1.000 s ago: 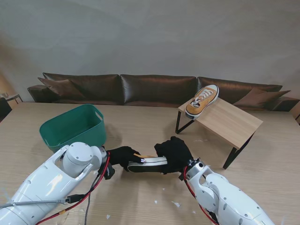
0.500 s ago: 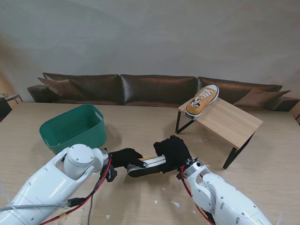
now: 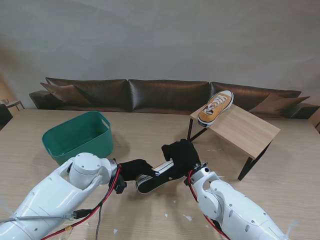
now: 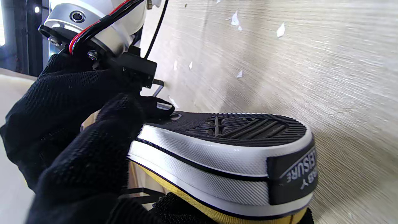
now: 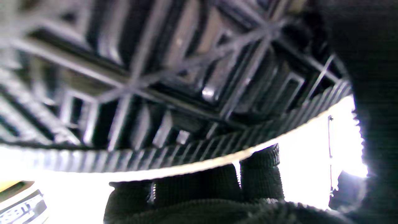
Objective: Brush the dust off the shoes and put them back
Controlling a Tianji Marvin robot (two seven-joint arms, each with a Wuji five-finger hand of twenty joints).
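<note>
A yellow sneaker with a white sidewall and black sole (image 3: 151,181) is held off the table between my two black-gloved hands, tilted with its sole turned toward me. My right hand (image 3: 180,155) is shut on its front part; its fingers (image 5: 258,174) wrap the edge of the sole (image 5: 174,77). My left hand (image 3: 133,169) is part open at the heel, its fingers (image 4: 186,208) against the yellow upper beneath the heel label (image 4: 298,177). The right hand (image 4: 77,140) also shows in the left wrist view. A matching sneaker (image 3: 215,107) rests on the small slanted wooden stand (image 3: 247,132).
A green basket (image 3: 77,136) stands on the table at the left, farther from me than my left arm. White paper scraps (image 3: 187,217) lie on the wooden table top near me. A dark brown sofa (image 3: 165,95) runs behind the table.
My right hand has risen and shifted slightly left, lifting the shoe's front end so the shoe tilts more steeply. The left hand has stayed by the heel.
</note>
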